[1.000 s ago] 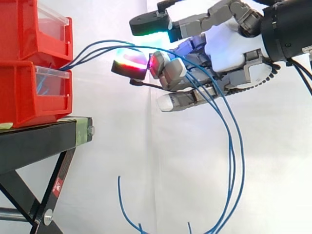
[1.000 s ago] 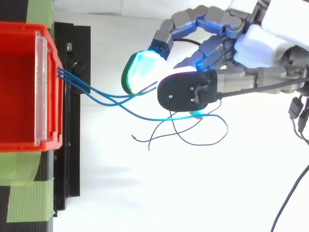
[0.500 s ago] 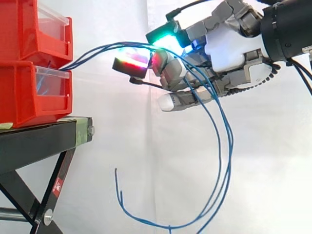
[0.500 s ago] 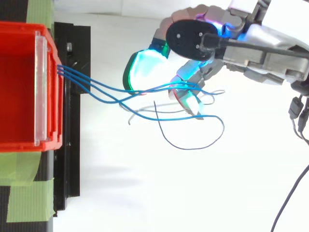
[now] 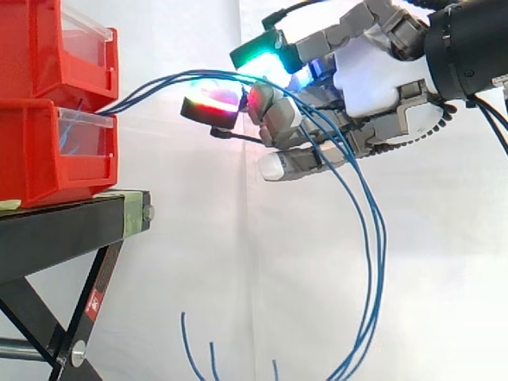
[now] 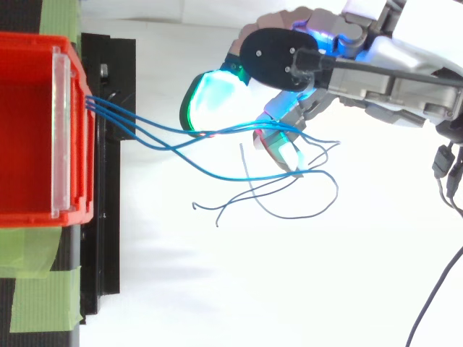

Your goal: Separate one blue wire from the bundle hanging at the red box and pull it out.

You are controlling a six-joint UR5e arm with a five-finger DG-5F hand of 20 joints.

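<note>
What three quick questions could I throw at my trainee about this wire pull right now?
1. True or false: the blue wires are all free of the red bins.
2. Beyond the robot hand, the wires: A) hang downward; B) loop back into the bins; C) rise straight upward.
3. Fill in: the bins sit on a black ____.

Key: 1 false, they run from the bins' front to the robot hand, whose curled fingers hold them; 2 A; 3 stand.

Bright, even light makes the white curtain (image 5: pixel 198 262) glare, with faint soft shadows beside the black stand (image 6: pixel 108 217).
</note>
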